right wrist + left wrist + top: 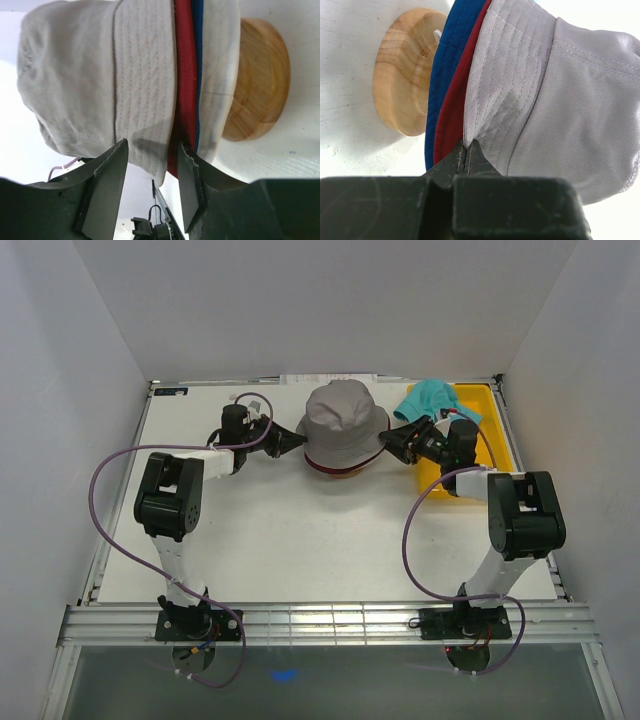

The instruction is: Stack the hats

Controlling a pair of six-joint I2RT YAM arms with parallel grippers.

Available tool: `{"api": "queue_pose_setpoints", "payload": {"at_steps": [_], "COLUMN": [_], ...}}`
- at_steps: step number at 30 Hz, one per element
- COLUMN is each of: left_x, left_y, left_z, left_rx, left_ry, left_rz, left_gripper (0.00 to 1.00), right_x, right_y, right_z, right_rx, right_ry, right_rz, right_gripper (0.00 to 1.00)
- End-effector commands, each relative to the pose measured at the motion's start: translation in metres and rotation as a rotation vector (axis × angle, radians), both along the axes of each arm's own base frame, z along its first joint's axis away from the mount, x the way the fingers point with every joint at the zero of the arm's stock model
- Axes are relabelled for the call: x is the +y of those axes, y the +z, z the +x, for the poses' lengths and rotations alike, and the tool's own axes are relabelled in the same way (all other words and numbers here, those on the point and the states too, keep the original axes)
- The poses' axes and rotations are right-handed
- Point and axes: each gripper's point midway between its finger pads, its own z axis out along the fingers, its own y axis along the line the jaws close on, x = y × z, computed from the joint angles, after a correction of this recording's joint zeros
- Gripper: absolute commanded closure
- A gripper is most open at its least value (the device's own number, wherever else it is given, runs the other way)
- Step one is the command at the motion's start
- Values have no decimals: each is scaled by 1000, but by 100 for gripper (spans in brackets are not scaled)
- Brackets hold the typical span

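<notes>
A light grey hat sits on top of a stack on the wooden stand at the table's back middle. Under it the dark red hat and the royal blue hat show as brim edges. The teal hat lies crumpled on the yellow tray. My left gripper is shut, its tips against the edge of the grey brim on the stack's left. My right gripper is open on the stack's right, with the grey brim hanging between its fingers and the red edge by the right finger.
White walls close in the table on three sides. The tray stands at the back right, just behind my right arm. A purple cable loops out from my left arm.
</notes>
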Motion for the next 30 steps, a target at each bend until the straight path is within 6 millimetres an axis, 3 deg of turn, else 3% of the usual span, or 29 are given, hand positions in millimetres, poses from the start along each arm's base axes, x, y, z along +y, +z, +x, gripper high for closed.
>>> {"api": "queue_pose_setpoints", "payload": {"at_steps": [1,17,23,27,30], "left_x": [12,14,14,18,21], "left_y": [-1,-3,-5,-11,-20], "left_z": [0,1,0,0,-3], "left_rx": [4,4,7,18,33], "left_ry": [40,37,37,45,48], "left_rz": [33,34,36,46,61], "left_gripper": [100,100,100,100,100], "right_x": [-2,-1,-4,-8,-14], "right_y": [17,19,7,-11,-24], "right_z": [4,25,35,35,35], "right_rx": [-71,-63,-30,37,57], "right_ry": [0,-3,-23,-47,-66], "right_rz": [62,118,103,57,-30], "right_gripper": [51,56,73,91,92]}}
